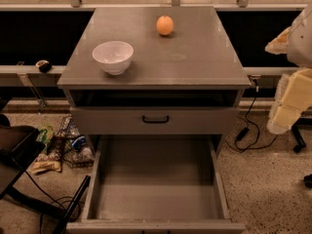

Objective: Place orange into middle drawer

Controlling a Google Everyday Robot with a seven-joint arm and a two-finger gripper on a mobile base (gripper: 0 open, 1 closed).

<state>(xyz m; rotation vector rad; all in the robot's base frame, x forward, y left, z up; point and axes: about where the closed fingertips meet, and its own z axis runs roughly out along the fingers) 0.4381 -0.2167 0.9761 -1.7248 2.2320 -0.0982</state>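
Note:
The orange [165, 25] sits on the grey cabinet top [195, 57], toward the back and a little right of centre. The middle drawer [156, 189] is pulled wide open below, showing its bare flat floor and low side walls. Above it is a shut grey drawer front with a black handle [156, 119]. My gripper [283, 115] hangs with the pale arm at the right edge of the view. It is beside the cabinet, higher than its top and well away from the orange. It holds nothing that I can see.
A white bowl [112, 56] stands on the cabinet top at front left. A dark open gap [151, 98] runs under the top. A wire basket with clutter [73, 143] and black frame legs [29, 179] are on the floor at left. Cables [248, 126] lie at right.

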